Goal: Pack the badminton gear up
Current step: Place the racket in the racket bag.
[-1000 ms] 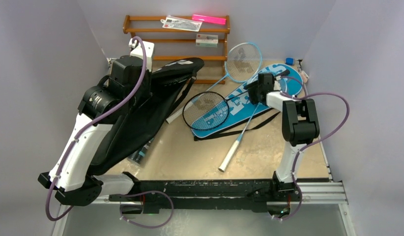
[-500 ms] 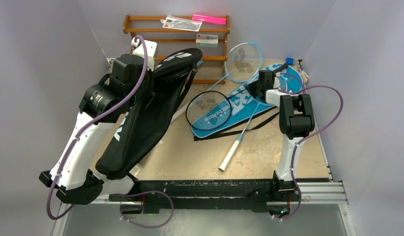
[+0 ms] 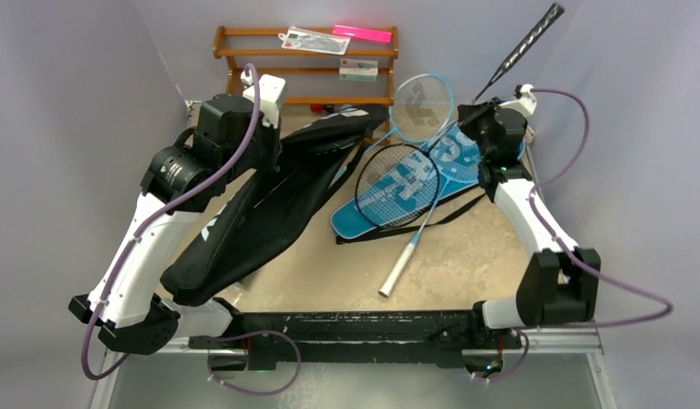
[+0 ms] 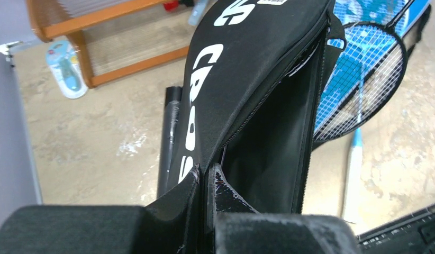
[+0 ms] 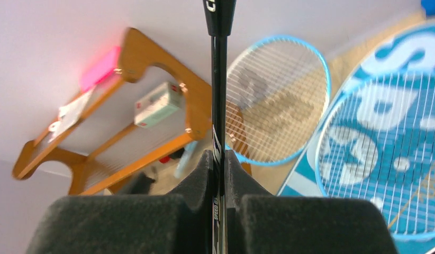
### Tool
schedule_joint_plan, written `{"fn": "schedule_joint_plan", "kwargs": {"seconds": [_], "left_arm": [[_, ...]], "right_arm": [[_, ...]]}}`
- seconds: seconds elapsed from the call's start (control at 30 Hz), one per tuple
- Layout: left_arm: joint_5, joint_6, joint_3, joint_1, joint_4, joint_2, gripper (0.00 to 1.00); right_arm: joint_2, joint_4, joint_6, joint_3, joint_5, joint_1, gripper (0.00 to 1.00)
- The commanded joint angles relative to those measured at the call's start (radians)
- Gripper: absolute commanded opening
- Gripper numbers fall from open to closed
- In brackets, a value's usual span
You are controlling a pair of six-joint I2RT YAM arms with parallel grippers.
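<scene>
The right pincer [image 5: 218, 159] is closed on the black racket [image 5: 219, 79] by its shaft, upper right of the top view. The left pincer [image 4: 205, 177] is clamped on the black "CROSSWAY" cover [image 4: 247, 63] by its edge, at left. If the floppy opening sags, the racket head could be snagged.

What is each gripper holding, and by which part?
Left gripper pinches the black CROSSWAY cover by its unzipped edge; right gripper clamps the black racket by its shaft.

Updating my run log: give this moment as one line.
left gripper: shut on black cover | right gripper: shut on black racket, handle up | blue racket: lying across blue cover
</scene>
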Motion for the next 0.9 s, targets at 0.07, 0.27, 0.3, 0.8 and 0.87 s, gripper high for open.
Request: {"fn": "schedule_joint_plan", "kwargs": {"seconds": [0.07, 0.27, 0.3, 0.8, 0.87], "left_arm": [[0.131, -0.052, -0.069, 0.005, 0.131, -0.019, 0.0], [0.344, -0.144, -0.282, 0.005, 0.346, -0.022, 0.0], [0.369, -0.157, -0.304, 0.004, 0.376, -0.017, 0.0], [0.517, -0.239, -0.344, 0.004, 0.584, 0.121, 0.0], [0.518, -0.241, -0.34, 0.004, 0.598, 0.139, 0.0]], "right_arm": [[-0.201, 0.158, -0.375, -0.042, -0.093, -0.001, 0.0], [-0.352, 0.121, -0.585, -0.012, -0.168, -0.001, 0.0], [-0.373, 0.117, -0.612, -0.005, -0.196, -0.001, 0.0], [-0.619, 0.369, -0.888, -0.025, -0.743, -0.001, 0.0], [-0.633, 0.414, -0.878, -0.041, -0.827, -0.001, 0.0]]}}
